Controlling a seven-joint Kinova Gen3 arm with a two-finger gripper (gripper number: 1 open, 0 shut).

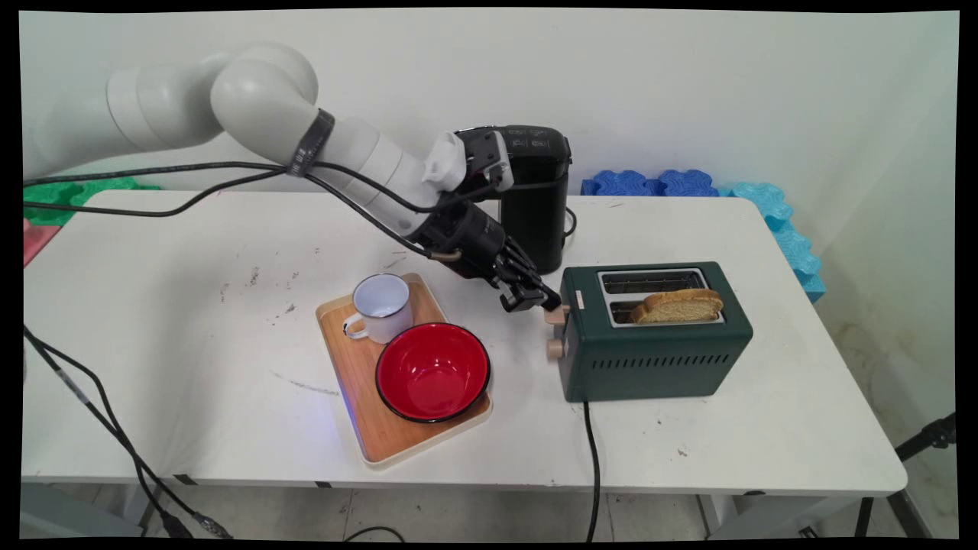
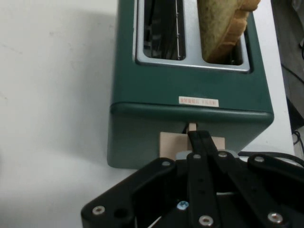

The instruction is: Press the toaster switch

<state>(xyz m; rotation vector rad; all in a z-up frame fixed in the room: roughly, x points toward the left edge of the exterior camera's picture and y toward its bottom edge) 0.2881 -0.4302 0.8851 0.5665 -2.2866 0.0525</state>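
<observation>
a white robot arm reaches in from the upper left of the frame, its black gripper (image 1: 535, 296) lowered to the left end of a dark green two-slot toaster (image 1: 657, 344) at centre right on the white table (image 1: 191, 321). the toaster's long axis runs left to right across the frame, its left end facing the gripper. on that end a beige lever (image 1: 555, 313) sticks out, with a round beige knob (image 1: 555, 349) below it. the fingers are drawn together, their tips resting on the lever from above. in the hand view, one black finger (image 2: 202, 142) lies over the beige lever plate (image 2: 171, 145). a slice of toast (image 1: 678, 305) stands in the nearer slot, leaning toward the right; the farther slot is vacant. to the left of the gripper, at frame centre, a wooden tray (image 1: 359, 382) holds a white enamel mug (image 1: 380, 307) and a red bowl (image 1: 432, 371). a black appliance (image 1: 539, 198) stands behind the gripper, near the wall.
</observation>
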